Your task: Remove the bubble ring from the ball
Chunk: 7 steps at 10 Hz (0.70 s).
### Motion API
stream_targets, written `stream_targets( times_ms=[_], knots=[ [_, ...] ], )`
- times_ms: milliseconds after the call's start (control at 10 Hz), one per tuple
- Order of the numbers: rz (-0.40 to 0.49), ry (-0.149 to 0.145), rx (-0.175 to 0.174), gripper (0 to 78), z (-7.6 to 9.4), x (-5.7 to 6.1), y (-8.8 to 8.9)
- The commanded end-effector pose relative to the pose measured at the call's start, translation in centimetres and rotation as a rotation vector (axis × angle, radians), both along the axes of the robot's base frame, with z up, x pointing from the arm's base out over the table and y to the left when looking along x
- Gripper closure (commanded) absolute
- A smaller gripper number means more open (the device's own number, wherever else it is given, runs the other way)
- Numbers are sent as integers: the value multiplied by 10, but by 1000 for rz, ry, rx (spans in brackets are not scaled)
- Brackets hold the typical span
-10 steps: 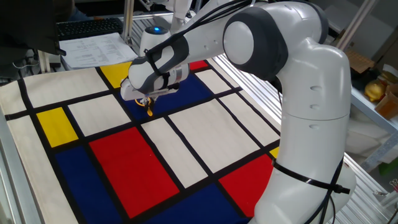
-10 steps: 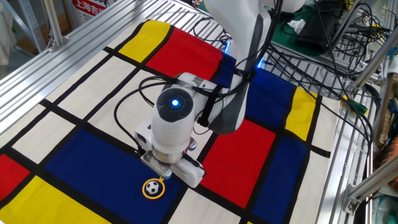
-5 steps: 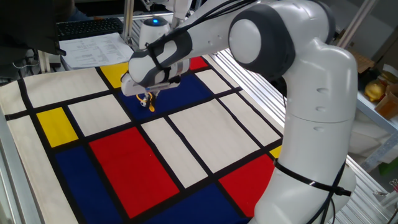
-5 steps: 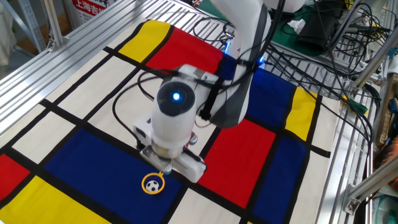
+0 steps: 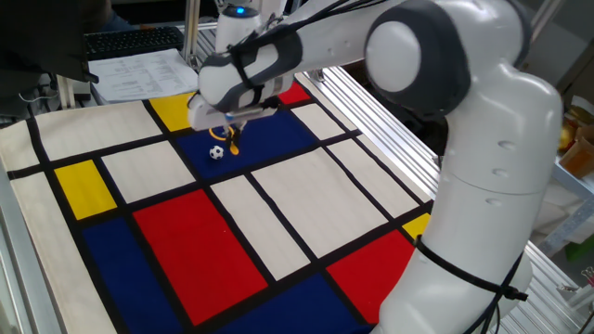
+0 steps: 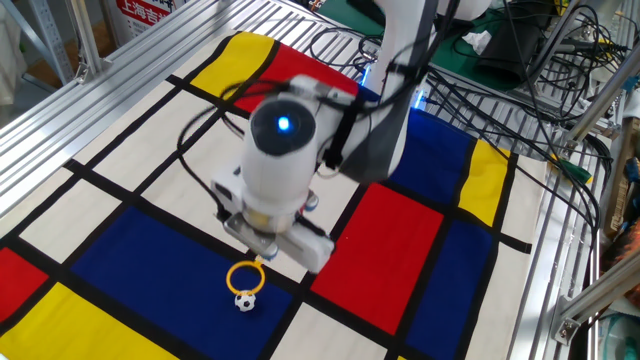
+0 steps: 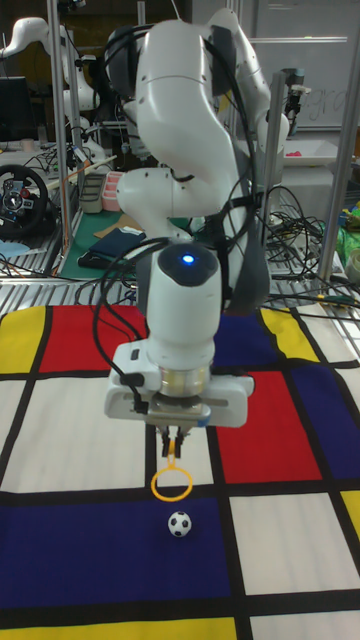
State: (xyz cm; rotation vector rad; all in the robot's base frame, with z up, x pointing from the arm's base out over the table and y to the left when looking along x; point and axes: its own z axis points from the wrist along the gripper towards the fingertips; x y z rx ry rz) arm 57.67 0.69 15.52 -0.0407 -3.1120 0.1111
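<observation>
The yellow-orange bubble ring (image 7: 171,484) hangs by its short handle from my gripper (image 7: 174,441), which is shut on that handle. Its loop (image 6: 245,277) is lifted off the mat and no longer surrounds the ball. The tiny black-and-white ball (image 7: 179,523) lies free on a dark blue rectangle just in front of and below the loop. From one fixed view the ball (image 5: 215,153) sits left of the dangling ring (image 5: 233,145), under my gripper (image 5: 229,132). In the other fixed view the ball (image 6: 245,300) rests just below the loop, near my gripper (image 6: 262,256).
The mat (image 5: 186,241) of red, blue, yellow and white rectangles covers the table. Papers (image 5: 139,72) and a keyboard (image 5: 130,40) lie beyond its far edge. Cables (image 6: 520,110) trail over the aluminium rails at the arm's base side.
The gripper has risen and shifted away with the ring's handle in it. The loop, which lay around the ball on the mat, has come up off it, leaving the ball uncovered.
</observation>
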Motion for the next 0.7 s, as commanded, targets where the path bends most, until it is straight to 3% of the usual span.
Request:
stream_targets(
  times_ms=[100, 600, 700],
  knots=[
    [88, -29, 0, 764, -4, -1, -28],
    [116, -26, 4, 764, -13, -1, -49],
    [117, -27, 35, 764, -16, -1, -52]
  ],
)
